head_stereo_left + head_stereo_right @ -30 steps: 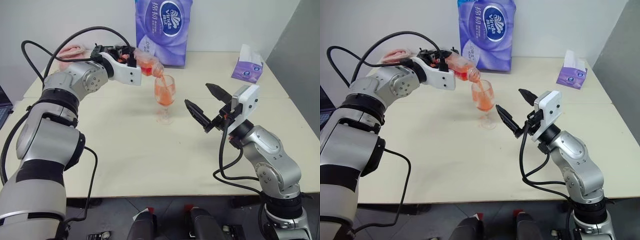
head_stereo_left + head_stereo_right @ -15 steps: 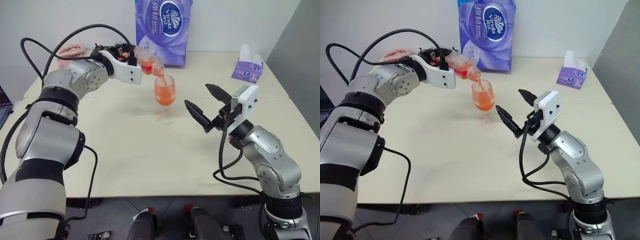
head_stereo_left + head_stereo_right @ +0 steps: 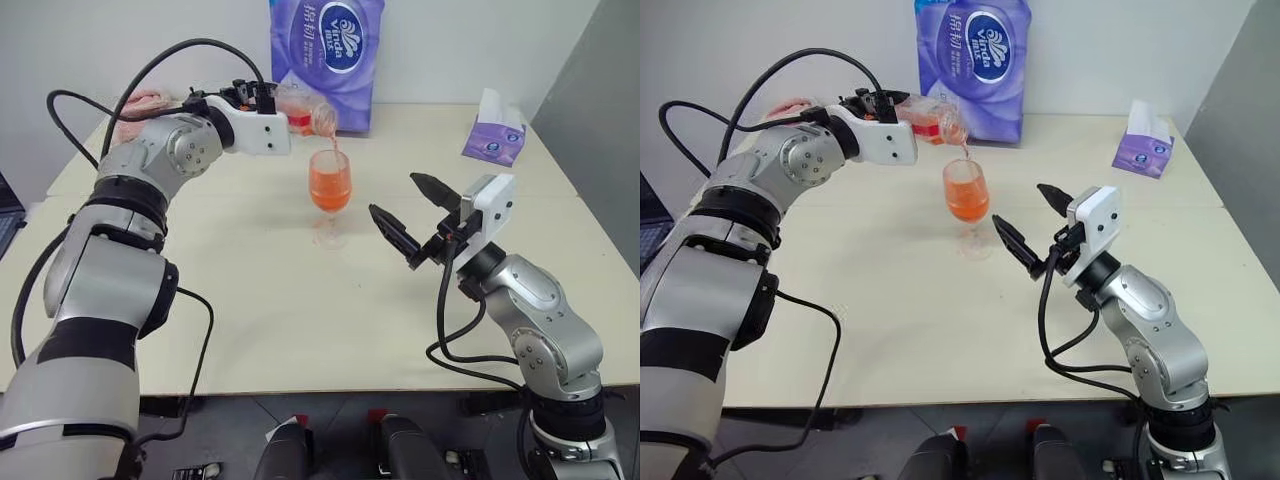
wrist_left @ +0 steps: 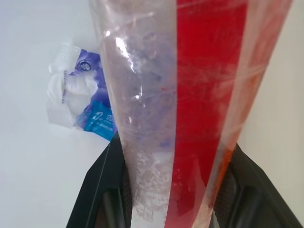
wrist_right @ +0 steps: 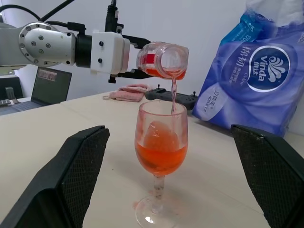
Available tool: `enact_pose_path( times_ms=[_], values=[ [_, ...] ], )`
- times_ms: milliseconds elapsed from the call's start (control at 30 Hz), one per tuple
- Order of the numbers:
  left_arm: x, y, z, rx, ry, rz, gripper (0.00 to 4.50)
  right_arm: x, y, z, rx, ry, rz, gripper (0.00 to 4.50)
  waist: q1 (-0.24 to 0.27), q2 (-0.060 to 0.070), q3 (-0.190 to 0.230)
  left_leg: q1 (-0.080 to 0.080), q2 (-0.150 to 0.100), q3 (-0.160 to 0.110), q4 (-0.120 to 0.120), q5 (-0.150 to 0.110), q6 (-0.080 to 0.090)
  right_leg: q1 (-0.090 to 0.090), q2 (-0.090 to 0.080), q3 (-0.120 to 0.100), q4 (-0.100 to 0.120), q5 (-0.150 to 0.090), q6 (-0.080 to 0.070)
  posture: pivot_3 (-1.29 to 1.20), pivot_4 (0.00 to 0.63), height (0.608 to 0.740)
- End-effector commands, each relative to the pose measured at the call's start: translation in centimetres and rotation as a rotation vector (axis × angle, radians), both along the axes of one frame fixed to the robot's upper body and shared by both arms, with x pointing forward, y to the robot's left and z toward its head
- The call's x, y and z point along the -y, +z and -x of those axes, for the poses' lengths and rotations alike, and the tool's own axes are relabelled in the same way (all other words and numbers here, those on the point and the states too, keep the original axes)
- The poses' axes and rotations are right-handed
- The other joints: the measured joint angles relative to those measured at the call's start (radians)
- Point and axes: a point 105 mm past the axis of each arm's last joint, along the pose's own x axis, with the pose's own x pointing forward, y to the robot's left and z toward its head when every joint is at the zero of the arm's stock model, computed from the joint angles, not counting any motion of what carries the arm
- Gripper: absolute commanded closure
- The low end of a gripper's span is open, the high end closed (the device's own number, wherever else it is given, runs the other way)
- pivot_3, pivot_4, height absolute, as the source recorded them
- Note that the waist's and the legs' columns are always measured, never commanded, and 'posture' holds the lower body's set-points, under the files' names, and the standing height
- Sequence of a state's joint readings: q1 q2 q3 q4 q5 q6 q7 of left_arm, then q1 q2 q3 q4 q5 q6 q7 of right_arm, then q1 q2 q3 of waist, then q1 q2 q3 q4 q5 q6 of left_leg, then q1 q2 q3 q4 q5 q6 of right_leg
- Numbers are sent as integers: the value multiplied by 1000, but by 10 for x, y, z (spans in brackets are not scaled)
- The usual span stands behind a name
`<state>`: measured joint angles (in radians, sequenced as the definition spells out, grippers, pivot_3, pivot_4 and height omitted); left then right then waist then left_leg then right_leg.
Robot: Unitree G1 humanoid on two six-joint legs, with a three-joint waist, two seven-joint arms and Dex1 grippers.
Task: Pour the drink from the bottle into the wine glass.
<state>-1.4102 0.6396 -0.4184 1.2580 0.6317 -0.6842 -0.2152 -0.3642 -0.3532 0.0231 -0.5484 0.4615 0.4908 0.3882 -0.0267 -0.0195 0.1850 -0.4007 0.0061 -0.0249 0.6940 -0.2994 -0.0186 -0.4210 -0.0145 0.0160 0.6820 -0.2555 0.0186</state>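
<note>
The bottle (image 3: 305, 112) has tipped back closer to level and risen since before, clamped in the left gripper (image 3: 268, 112) at upper centre, trickling drink (image 5: 160, 156) into the wine glass (image 3: 330, 195) below; right gripper (image 3: 412, 212) spread wide, centre-right

The bottle (image 4: 190, 95) runs past the left wrist view's top edge, hiding most of the left gripper's fingers (image 4: 97, 190). The tissue pack (image 3: 327, 50) is cropped above.
</note>
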Motion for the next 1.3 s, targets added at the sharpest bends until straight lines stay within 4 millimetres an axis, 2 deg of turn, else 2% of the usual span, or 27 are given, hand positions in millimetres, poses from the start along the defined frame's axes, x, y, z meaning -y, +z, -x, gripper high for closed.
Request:
enact_pose_path(
  times_ms=[33, 133, 267, 300, 433, 633, 767, 1000, 1300],
  values=[
    [2, 16, 6, 21, -49, 136, 2796, 0, 13, 9, 64, 11, -1, 0, 0, 0, 0, 0, 0, 0, 0, 0, 0, 0, 0, 0, 0, 0, 0, 0, 150, 740],
    [1, 10, 8, 4, -75, 226, 2796, 1, 14, 10, 70, 19, 12, 0, 0, 0, 0, 0, 0, 0, 1, 0, 0, 0, 0, 0, 0, 0, 0, 0, 150, 740],
    [-6, 2, 8, -33, -71, 413, 2796, 2, 17, 11, 77, 33, 23, 0, 0, 0, 0, 0, 0, -1, 1, 0, 0, 0, 0, 0, 0, 0, 0, 0, 150, 740],
    [-11, -2, 6, -50, -58, 510, 2796, 1, 17, 13, 76, 46, 32, 0, 0, 0, 0, 0, 0, -1, 1, 0, 0, 0, 0, 0, 0, 0, 0, 0, 150, 740],
    [-43, -39, 1, -145, 47, 881, 2796, 0, 7, 23, 46, 119, 96, 0, 0, 0, 0, 0, 0, 0, 2, 0, 0, 0, -1, 0, 1, 0, 0, 0, 150, 740],
    [-74, -72, 3, -208, 142, 1291, 2796, 1, -8, 39, -11, 207, 176, 0, 0, 0, 0, 0, 1, -1, 2, 0, 0, 0, -3, 0, 1, 0, 0, 0, 150, 740],
    [-84, -89, 7, -238, 162, 1488, 2796, -1, -11, 45, -34, 240, 199, 0, 3, -1, -1, 0, 0, -1, 3, 0, 0, 1, -4, 0, 1, 0, 0, 0, 150, 740],
    [-92, -123, 11, -301, 215, 1630, 2796, -3, 0, 36, -26, 211, 185, 0, 2, -2, -2, 0, 0, -1, 3, 0, 0, 1, -4, 0, 1, 0, 0, 0, 150, 740],
    [-91, -151, 16, -333, 287, 1534, 2796, -1, -1, 34, -49, 196, 168, 0, 2, -3, -3, 1, 0, -1, 2, 0, 0, 1, -4, 0, 1, 0, 0, 0, 150, 740]
  ],
)
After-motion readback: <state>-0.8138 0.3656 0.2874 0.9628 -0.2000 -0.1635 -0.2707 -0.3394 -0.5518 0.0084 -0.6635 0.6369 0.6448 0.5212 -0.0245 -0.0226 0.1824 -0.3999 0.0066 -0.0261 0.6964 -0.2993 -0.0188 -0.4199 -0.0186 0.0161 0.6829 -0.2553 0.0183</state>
